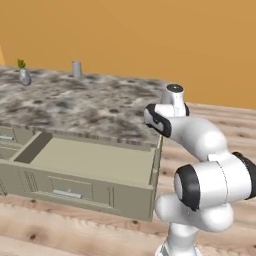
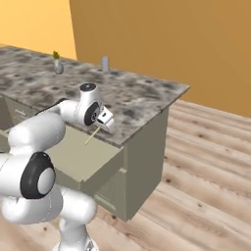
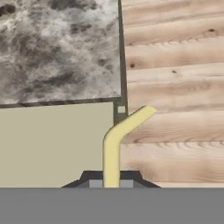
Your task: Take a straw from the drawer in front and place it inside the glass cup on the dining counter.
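My gripper (image 2: 106,122) hangs over the open drawer's right end, just below the dining counter's front edge, shut on the straw (image 2: 92,136). The pale yellow straw (image 3: 112,151) rises from between the finger tips (image 3: 94,183) and looks bent toward the wood floor. The drawer (image 1: 90,159) is pulled out, with its beige inside bare and a silver bar handle (image 1: 67,194) on its front. The glass cup (image 1: 76,68) stands upright at the far edge of the dining counter (image 1: 75,107). From the right base view the cup (image 2: 105,63) is well beyond the gripper.
A small grey vase with a green sprig (image 1: 23,75) stands to the left of the cup, near the counter's back. Wood floor (image 2: 196,171) lies to the right of the cabinets. My own arm's elbow (image 1: 200,135) rises beside the drawer's right corner.
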Robot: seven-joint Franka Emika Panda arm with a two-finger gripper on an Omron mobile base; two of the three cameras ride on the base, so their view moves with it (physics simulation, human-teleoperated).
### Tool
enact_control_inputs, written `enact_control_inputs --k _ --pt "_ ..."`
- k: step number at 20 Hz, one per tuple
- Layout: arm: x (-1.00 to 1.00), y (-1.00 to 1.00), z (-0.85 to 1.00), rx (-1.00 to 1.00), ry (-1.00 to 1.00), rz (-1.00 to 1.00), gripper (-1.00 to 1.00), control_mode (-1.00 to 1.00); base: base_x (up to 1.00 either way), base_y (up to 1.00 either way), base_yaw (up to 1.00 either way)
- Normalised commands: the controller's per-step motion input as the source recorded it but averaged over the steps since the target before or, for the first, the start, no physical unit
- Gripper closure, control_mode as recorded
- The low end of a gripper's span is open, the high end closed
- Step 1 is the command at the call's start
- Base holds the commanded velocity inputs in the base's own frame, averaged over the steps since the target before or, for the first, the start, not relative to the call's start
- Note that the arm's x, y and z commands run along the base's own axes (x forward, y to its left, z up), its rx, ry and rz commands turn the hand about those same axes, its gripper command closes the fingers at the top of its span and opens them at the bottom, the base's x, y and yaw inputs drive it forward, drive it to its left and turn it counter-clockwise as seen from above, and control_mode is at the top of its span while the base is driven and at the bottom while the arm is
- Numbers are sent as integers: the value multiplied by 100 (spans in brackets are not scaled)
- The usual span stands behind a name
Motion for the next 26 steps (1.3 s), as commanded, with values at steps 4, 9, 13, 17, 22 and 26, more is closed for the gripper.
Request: enact_control_inputs --k 4,9,13,17,22,26 --pt "0 0 0 0 0 0 100 100 -37 -95 0" --pt "0 0 0 0 0 0 100 100 25 -100 4" --pt "0 0 0 0 0 0 100 100 89 -100 18" --pt "0 0 0 0 0 0 100 100 100 -100 17" --pt "0 0 0 0 0 0 100 100 100 -100 8" --pt "0 0 0 0 0 0 100 100 100 -100 10"
